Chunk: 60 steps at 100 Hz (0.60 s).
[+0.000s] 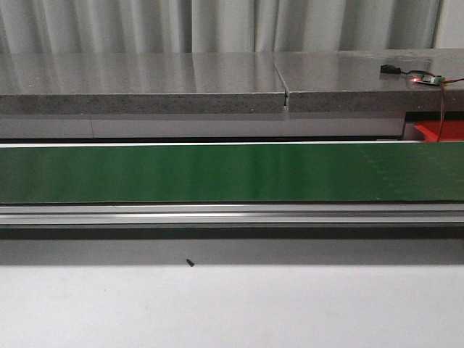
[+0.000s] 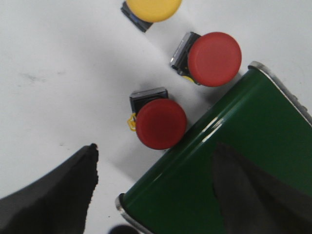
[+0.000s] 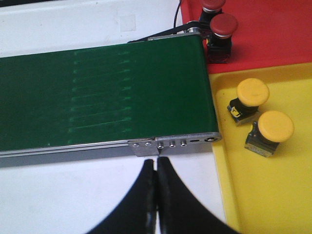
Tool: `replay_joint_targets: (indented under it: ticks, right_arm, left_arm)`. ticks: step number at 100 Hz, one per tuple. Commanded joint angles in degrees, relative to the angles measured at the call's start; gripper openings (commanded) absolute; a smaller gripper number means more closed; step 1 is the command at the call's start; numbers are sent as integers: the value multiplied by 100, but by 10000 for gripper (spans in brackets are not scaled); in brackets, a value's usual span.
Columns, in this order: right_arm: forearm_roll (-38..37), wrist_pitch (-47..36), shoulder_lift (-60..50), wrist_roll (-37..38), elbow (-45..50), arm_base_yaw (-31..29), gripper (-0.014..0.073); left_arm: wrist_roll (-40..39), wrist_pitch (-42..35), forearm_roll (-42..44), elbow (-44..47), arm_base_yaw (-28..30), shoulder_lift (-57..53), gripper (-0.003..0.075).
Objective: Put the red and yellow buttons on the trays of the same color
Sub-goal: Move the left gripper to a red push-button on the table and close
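Right gripper (image 3: 156, 195): jaws pressed together, nothing between them. They hang over the white surface (image 3: 58, 195), just short of the metal end rail of the green belt (image 3: 102, 92).

Left gripper (image 2: 151, 195): jaws spread, empty. One dark finger (image 2: 58, 195) lies over the white surface; the other finger (image 2: 253, 190) lies over the end of the green belt. Neither touches a button.

Left wrist view: three buttons lie on the white surface beside the belt's end. The nearest red button (image 2: 160, 123) stands upright, its cap against the belt's edge, its square black base beneath. A second red button (image 2: 213, 58) lies just beyond, also close against the belt's edge. A yellow button (image 2: 152, 7), partly cut off by the frame, lies farther out, apart from the belt.

Right wrist view: the belt's far end meets two trays. The yellow tray (image 3: 273, 204) holds two yellow buttons: one (image 3: 252, 92) nearer the belt, the other (image 3: 274, 127) just beside it, apart. The red tray (image 3: 273, 34) adjoins the yellow one and holds two red buttons, one (image 3: 223, 25) close to the belt's corner, another (image 3: 213, 5) partly out of frame.

Front view: the green belt runs across the full width, a grey stone ledge (image 1: 145, 87) behind it. A small circuit board (image 1: 428, 78) with a lit red lamp sits on the ledge at right. No arm shows here.
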Motion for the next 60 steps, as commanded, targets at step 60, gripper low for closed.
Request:
replay_joint_targets:
  ticks: [60]
  right_arm:
    - [-45,-315,-33,-3,-200,8,-67]
  left_arm:
    - [-210,80,275,-129,-109,349,472]
